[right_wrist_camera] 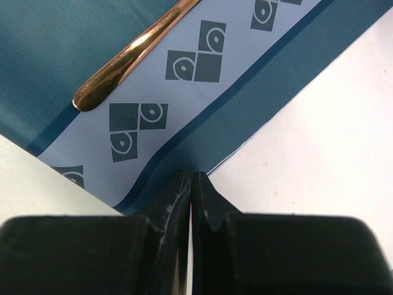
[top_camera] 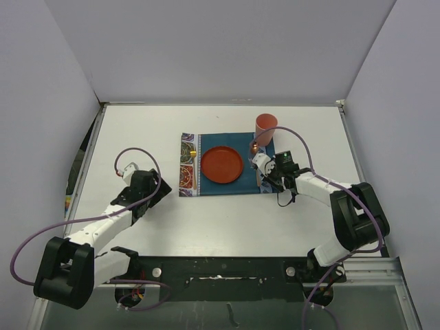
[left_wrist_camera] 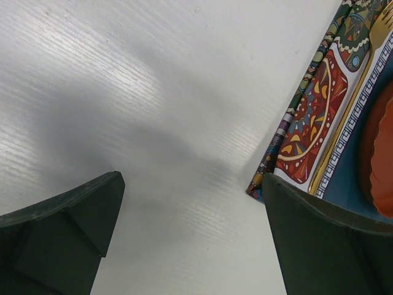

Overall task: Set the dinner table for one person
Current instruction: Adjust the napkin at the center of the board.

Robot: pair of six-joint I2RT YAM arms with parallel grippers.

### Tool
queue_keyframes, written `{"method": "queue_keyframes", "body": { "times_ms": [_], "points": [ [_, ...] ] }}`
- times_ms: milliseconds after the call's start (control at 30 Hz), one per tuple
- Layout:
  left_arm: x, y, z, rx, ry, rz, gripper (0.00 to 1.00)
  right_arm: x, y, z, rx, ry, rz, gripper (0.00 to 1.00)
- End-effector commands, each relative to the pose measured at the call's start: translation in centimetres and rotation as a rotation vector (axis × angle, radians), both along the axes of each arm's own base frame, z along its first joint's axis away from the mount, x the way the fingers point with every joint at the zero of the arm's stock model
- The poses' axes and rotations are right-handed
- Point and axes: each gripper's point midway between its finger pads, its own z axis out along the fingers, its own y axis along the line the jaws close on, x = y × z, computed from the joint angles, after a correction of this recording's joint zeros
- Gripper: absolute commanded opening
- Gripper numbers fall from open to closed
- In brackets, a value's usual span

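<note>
Top external view: a white table [top_camera: 227,124] filled the frame between grey walls, with two robot arms mounted at its near edge. A teal mat [top_camera: 234,190] with patterned ends lay on the middle of the table. A red plate [top_camera: 221,166] sat at the centre of the mat. A red cup [top_camera: 265,128] stood upright at the mat's far right corner. A gold fork [top_camera: 195,165] lay along the mat's left patterned end, left of the plate. The left arm reached over bare table to the left of the mat. The right arm reached to the mat's right end.

Left wrist view: the left gripper [left_wrist_camera: 191,184] was spread wide and held nothing, with bare table between its dark fingers [left_wrist_camera: 67,227]. The mat's colourful edge, the fork and a sliver of the plate showed at the right.

Right wrist view: the right gripper [right_wrist_camera: 191,182] was clenched tight, its two black fingertips almost together with something thin between them. It sat over the mat's edge, where teal met white table. A gold handle [right_wrist_camera: 132,52] lay on the mat's pale patterned band just beyond; which utensil it belonged to could not be told.
</note>
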Motion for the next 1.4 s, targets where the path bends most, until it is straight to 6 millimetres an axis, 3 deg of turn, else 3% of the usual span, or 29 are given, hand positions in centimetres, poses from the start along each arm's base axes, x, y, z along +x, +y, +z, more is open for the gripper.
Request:
{"method": "queue_keyframes", "body": {
  "times_ms": [0,367,1367],
  "points": [
    [1.9,-0.5,1.9,-0.034,-0.077,-0.007,0.98,1.1,0.5,2.3,0.041,-0.057,-0.016,0.00],
    [2.0,-0.5,1.1,-0.037,-0.060,0.007,0.98,0.8,0.7,2.6,0.057,-0.041,-0.025,0.00],
    [2.4,-0.8,1.1,-0.060,-0.068,0.005,0.98,-0.7,2.5,3.4,0.097,0.017,-0.003,0.00]
  ]
}}
